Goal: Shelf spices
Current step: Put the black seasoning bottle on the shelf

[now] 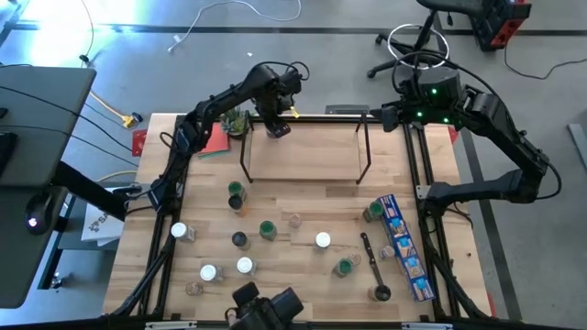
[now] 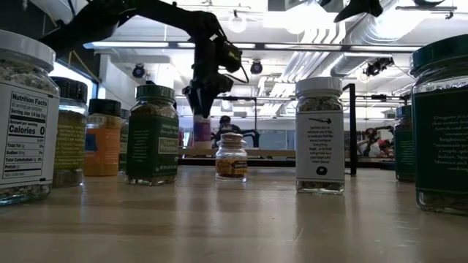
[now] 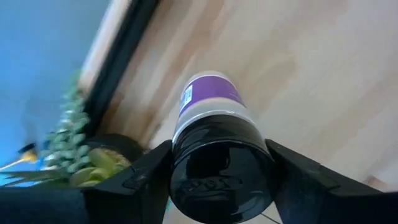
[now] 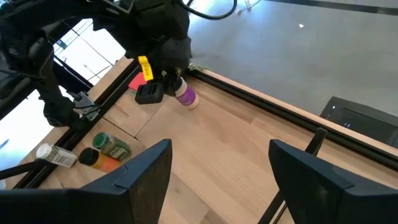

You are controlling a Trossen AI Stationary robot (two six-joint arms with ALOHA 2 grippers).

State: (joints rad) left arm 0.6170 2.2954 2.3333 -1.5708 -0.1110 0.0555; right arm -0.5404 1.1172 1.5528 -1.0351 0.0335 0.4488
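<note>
The left gripper (image 1: 278, 127) hangs over the far left end of the shelf (image 1: 303, 165), its two fingers (image 3: 134, 180) standing on either side of a purple-labelled jar (image 3: 214, 140) with a black cap; the left wrist view shows the dark fingers close against the cap's sides, but whether they press it or stand just clear I cannot tell; the white patch on the purple label is too blurred to read; in the right wrist view the same jar (image 4: 185, 95) sits tilted below the left gripper, above the light wood board. The right gripper (image 1: 404, 115) waits at the far right corner of the table, its fingers (image 4: 146, 171) spread apart and holding nothing. The other spices lie scattered across the near half of the table (image 1: 303, 275), among them a green-capped jar (image 1: 267, 229) and a white-capped jar (image 1: 323, 240). In the low view a jar at the left edge (image 2: 22, 124) reads "Nutrition Facts" and "Calories 0"; the white-capped jar (image 2: 319, 135) and the small jar with an orange label (image 2: 231, 157) carry print too small to read. A long blue printed box (image 1: 404, 246) lies at the right, beside a black-handled utensil (image 1: 372, 266).
</note>
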